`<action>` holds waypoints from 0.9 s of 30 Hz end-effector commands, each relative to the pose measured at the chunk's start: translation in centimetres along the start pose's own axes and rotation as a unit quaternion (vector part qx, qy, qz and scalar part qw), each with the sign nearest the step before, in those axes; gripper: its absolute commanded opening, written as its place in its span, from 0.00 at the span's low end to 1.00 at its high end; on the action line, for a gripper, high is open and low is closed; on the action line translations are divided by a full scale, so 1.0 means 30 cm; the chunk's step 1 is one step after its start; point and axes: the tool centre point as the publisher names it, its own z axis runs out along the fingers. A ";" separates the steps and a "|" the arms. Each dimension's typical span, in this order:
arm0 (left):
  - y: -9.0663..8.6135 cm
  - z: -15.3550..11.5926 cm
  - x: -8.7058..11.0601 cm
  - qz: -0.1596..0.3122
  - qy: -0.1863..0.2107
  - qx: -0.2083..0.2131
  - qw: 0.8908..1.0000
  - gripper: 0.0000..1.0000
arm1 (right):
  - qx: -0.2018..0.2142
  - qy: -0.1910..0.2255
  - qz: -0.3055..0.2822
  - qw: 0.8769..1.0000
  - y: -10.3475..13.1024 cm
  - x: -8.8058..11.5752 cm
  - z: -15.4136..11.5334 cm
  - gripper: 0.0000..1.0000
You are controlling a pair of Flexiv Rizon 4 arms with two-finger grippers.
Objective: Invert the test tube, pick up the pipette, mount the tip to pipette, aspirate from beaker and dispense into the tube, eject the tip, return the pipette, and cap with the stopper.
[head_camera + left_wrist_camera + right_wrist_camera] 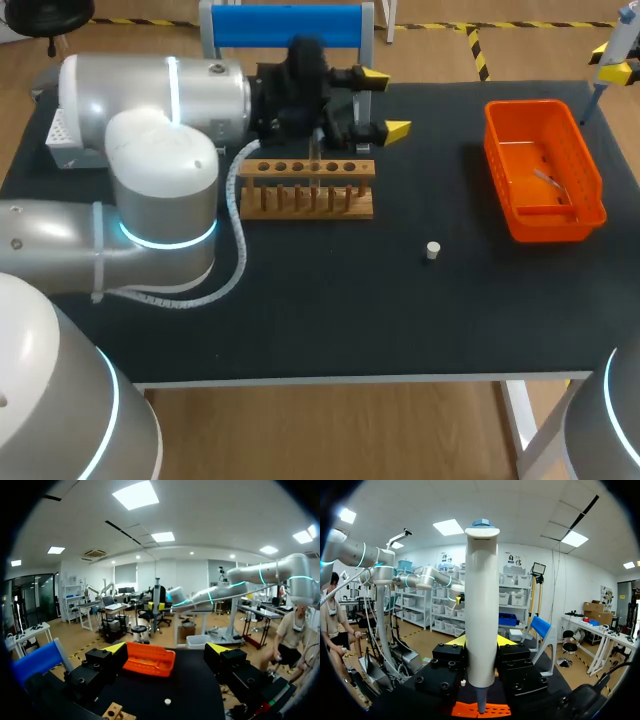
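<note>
My right gripper is shut on the white pipette, which stands upright between its yellow tips, nozzle pointing down over the orange tray. In the head view that gripper and the pipette sit at the table's far right corner. My left gripper stands open and empty just behind the wooden test tube rack; a clear tube seems to stand in the rack's middle. Ahead of the left gripper lie the orange tray and the small white stopper. The stopper rests on the black mat.
The orange tray at the right holds a small clear item. A blue-topped stand is at the back edge, and a white box at the far left behind my left arm.
</note>
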 end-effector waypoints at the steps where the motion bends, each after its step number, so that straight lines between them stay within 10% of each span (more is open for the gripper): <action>1: 0.039 -0.081 -0.015 0.001 0.012 0.052 0.999 1.00 | 0.001 0.002 0.000 1.000 0.002 -0.002 -0.005 0.00; 27: 0.063 -0.145 -0.012 -0.008 -0.007 0.049 0.999 1.00 | 0.001 0.002 0.000 1.000 0.002 -0.002 -0.005 0.00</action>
